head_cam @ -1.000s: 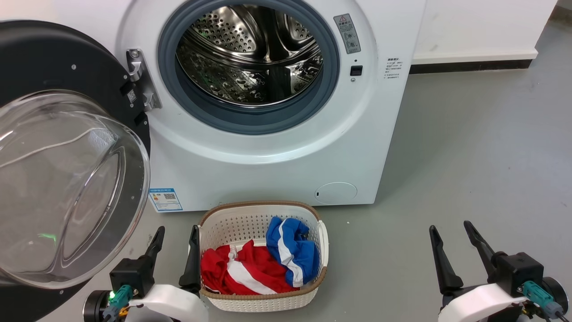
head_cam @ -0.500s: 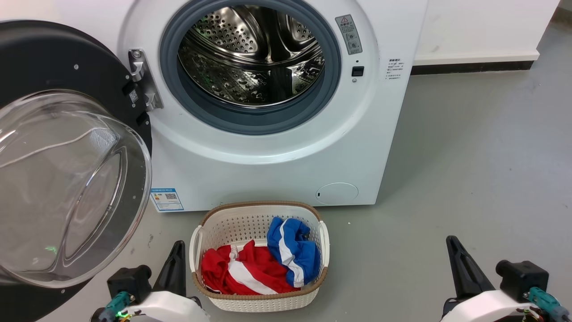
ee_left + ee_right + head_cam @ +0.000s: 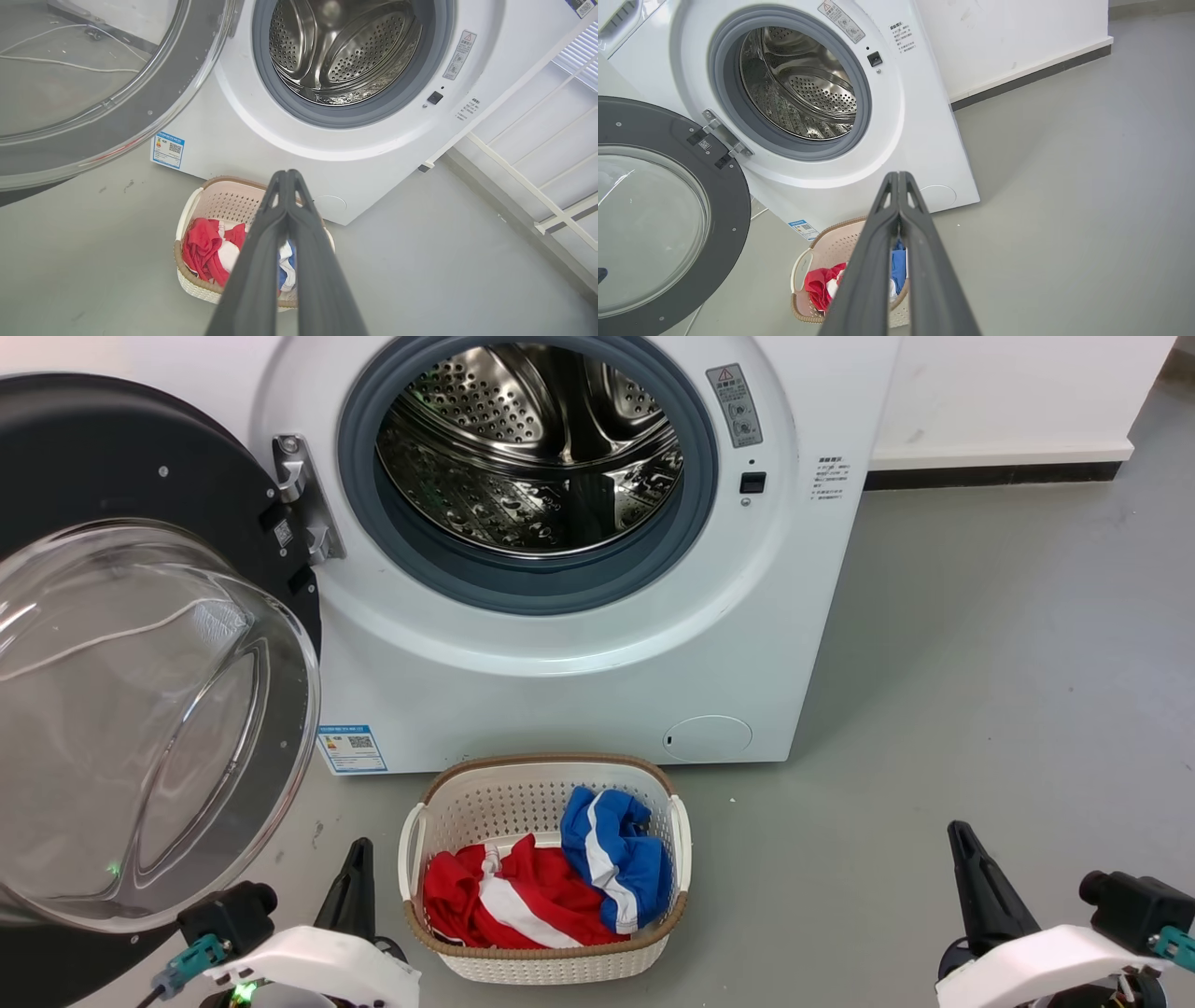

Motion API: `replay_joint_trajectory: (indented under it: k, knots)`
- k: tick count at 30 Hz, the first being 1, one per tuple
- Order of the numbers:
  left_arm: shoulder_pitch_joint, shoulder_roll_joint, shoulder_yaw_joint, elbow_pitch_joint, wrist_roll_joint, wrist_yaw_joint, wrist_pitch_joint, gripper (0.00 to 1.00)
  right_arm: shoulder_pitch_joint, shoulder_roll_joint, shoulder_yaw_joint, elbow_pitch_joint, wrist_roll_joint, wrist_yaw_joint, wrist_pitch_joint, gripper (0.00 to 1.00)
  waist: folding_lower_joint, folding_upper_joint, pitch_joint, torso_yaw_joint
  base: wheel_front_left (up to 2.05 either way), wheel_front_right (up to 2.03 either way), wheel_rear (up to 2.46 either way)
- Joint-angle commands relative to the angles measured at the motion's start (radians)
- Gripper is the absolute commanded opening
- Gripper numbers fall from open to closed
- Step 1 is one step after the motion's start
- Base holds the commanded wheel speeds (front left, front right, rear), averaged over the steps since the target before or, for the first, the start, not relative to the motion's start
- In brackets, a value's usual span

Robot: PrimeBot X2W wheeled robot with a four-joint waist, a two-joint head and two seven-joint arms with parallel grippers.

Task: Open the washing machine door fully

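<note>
Door (image 3: 112, 448) hangs wide, perhaps fully; left tool (image 3: 287, 175), right tool (image 3: 899, 176) pinched

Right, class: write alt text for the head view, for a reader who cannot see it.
A white washing machine stands with its black, glass-bowled door swung open to the left, baring an empty steel drum. A white basket of red and blue clothes sits on the grey floor before it, between the left claw and right claw.
</note>
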Motion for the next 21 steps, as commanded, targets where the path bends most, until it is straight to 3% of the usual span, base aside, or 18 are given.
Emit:
replay_joint_trajectory:
  k: [1,21]
  knots:
    - [-0.035,-0.001,0.018,-0.010,-0.032,-0.010,0.008,0.00,-0.036,0.001,-0.005,-0.010,0.043,0.000,0.006,0.00,0.0000,0.0000,0.000,0.001,0.00,0.00,0.00]
    - [-0.049,-0.042,0.100,-0.006,-0.255,-0.067,0.078,0.00,-0.068,0.003,-0.029,0.015,0.337,0.000,0.052,0.00,0.0000,0.0000,0.006,0.008,0.00,0.00,0.00]
